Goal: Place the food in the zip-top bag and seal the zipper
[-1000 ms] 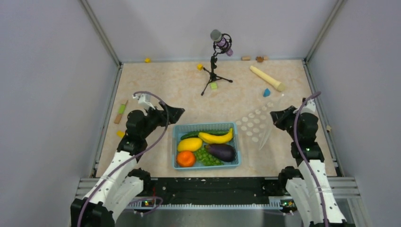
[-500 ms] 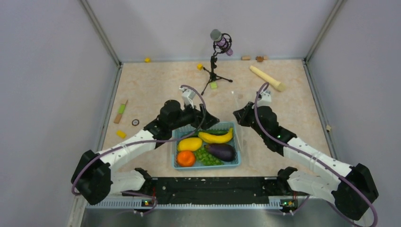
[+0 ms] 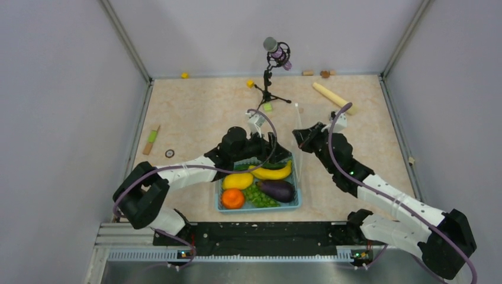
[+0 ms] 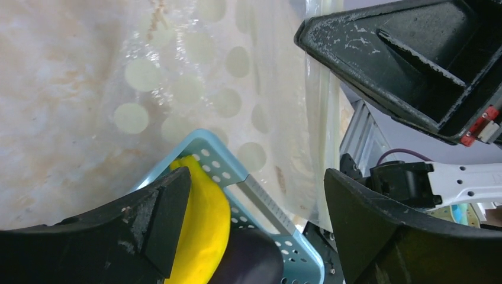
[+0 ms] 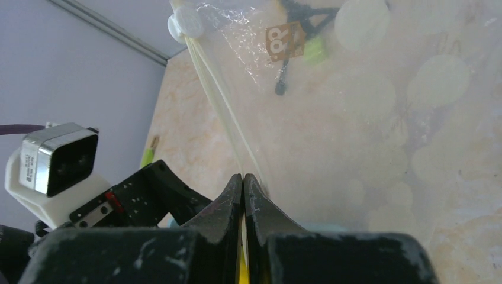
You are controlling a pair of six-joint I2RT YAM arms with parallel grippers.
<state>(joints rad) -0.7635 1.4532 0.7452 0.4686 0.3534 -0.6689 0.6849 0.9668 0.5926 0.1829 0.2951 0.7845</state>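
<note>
1. Top view: the right gripper (image 3: 298,137) holds the zip-top bag (image 3: 298,163) up edge-on, so it's just a thin clear sliver below the fingers. The food (image 3: 260,184) sits in the blue basket (image 3: 220,177) right under the left gripper (image 3: 273,145).
2. Left wrist: the left gripper is spread wide with nothing in it. The white-dotted bag hangs straight ahead.
3. Right wrist: the fingers are pinched tight on the whitish zipper (image 5: 219,100), and the bag fans out to their right. There's a small brown tag (image 5: 284,40) up top, but I can't read its white marks.
</note>
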